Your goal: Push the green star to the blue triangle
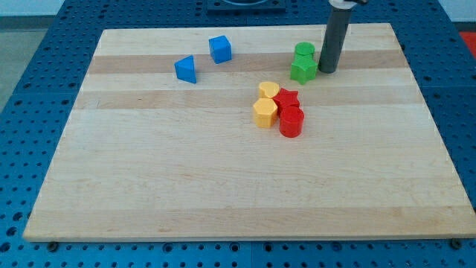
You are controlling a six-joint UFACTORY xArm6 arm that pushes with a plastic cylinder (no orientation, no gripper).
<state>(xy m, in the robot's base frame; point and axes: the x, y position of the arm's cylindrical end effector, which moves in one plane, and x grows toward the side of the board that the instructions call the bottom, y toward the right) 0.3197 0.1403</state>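
1. The bench (223,186) is a pale wooden board that fills most of the view, lying on a blue perforated surface (30,89) that is cut off at every edge.
2. The dark rod comes down from the view's top right; its upper part runs out of the view, so the arm itself is hidden. There is no claw here, so there is nothing to be apart or together. My tip (326,71) rests on the board just to the right of the green blocks, close to them; whether it touches them I cannot tell.
3. The green star (302,71) sits near the top right, touching a second green block (304,51) behind it, a cylinder.
4. Near the middle, a yellow heart (268,91), a yellow block (264,113), a red star (288,99) and a red cylinder (291,123) stand packed together, partly hiding one another.
5. The blue triangle (186,69) lies well apart to the left of the green star, with a blue cube (220,49) near it.
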